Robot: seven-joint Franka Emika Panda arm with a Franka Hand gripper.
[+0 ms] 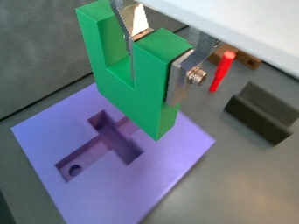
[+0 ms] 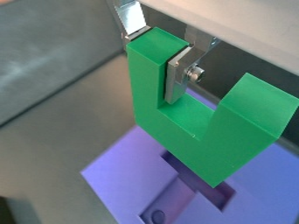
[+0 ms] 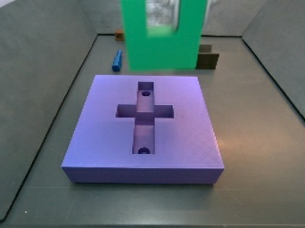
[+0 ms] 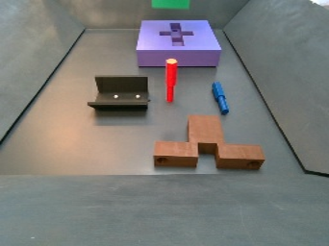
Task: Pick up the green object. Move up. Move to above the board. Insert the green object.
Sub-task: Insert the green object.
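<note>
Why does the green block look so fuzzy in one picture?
In a side view the green object is close to the camera and blurred, and the gripper's fingers holding it are out of view, while the board stays sharp. In both wrist views the green object looks crisp.

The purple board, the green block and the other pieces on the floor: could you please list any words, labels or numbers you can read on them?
None: no readable text shows in any view.
The board, the green block held in the gripper above it, the red peg, blue piece, brown blocks and fixture are all plain.
</note>
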